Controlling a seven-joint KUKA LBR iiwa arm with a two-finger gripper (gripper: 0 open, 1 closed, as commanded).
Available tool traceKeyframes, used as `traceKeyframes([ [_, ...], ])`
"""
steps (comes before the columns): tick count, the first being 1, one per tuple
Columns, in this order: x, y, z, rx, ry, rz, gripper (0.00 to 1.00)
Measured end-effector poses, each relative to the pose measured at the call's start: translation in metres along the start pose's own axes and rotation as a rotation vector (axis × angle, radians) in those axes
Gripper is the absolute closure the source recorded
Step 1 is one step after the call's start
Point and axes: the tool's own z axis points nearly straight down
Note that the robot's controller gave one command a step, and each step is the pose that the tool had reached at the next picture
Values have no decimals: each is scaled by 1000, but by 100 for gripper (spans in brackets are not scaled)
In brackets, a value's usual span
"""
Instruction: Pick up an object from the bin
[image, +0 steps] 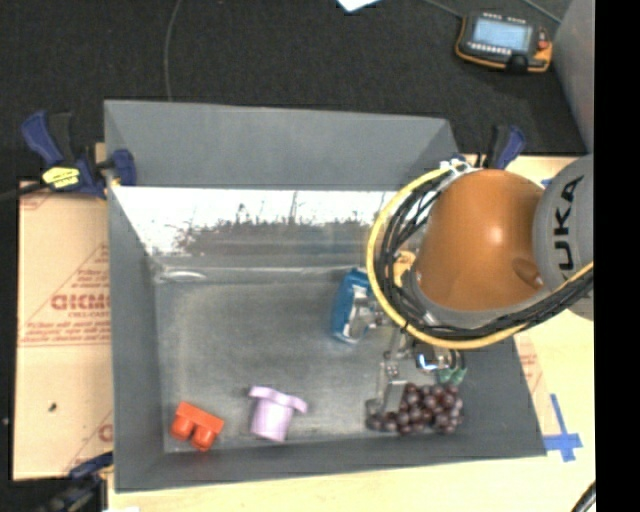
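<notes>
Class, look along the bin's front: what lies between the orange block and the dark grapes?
In the camera view, a lilac cup lies between the orange block and the grapes, nearer the block; the rest of the stretch is bare.

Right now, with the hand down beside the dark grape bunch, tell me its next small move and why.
Probably shift the hand slightly toward the view's right, to centre it over the dark purple grape bunch. It sits at the bunch's left edge, in the bin's lower right corner, and the blue object lies just beyond it.
</notes>
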Motion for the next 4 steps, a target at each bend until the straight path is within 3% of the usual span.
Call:
traceKeyframes([
  [1, -2, 0, -4, 0, -9, 1, 0],
  [2, 0, -99, 105, 3, -12, -152, 0],
  [3, -4, -89, 65, 0, -19, -137, 0],
  [4, 7, -134, 117, 2, -8, -130, 0],
])
